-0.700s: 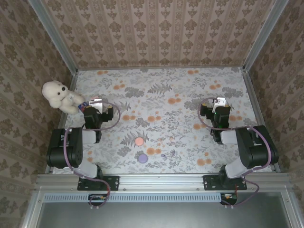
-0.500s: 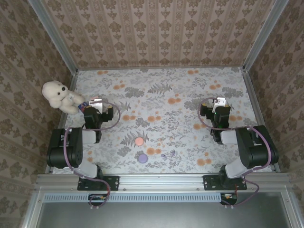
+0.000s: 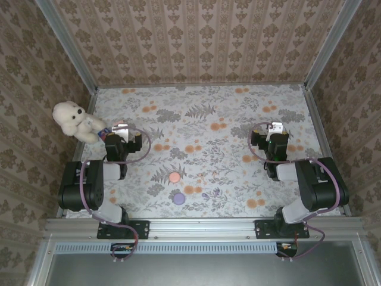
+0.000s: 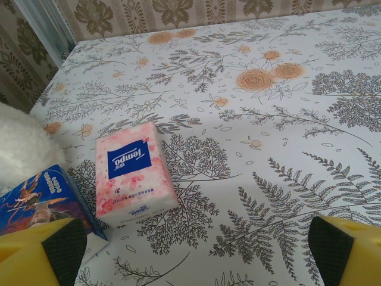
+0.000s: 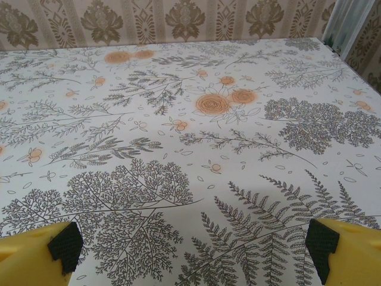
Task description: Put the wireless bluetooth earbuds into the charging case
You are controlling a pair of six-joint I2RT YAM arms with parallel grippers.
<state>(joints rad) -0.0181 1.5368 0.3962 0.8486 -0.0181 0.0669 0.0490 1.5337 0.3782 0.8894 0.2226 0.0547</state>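
Note:
A small round pink item (image 3: 174, 177) and a small round purple item (image 3: 178, 198) lie on the floral table (image 3: 202, 128), near the front between the two arms; at this size I cannot tell which is case or earbud. My left gripper (image 3: 121, 128) hangs at the table's left side, behind and left of them. Its yellow fingers (image 4: 41, 253) stand wide apart in the left wrist view, and the left gripper (image 4: 196, 253) is open with nothing between them. My right gripper (image 3: 275, 128) hangs at the right side. It is also open (image 5: 193, 244) over bare cloth.
A white plush bear (image 3: 72, 119) sits at the left wall. Ahead of the left gripper lie a pink tissue pack (image 4: 134, 176) and a blue pack (image 4: 41, 196), next to the bear's fur (image 4: 21, 149). Metal rails and patterned walls enclose the table.

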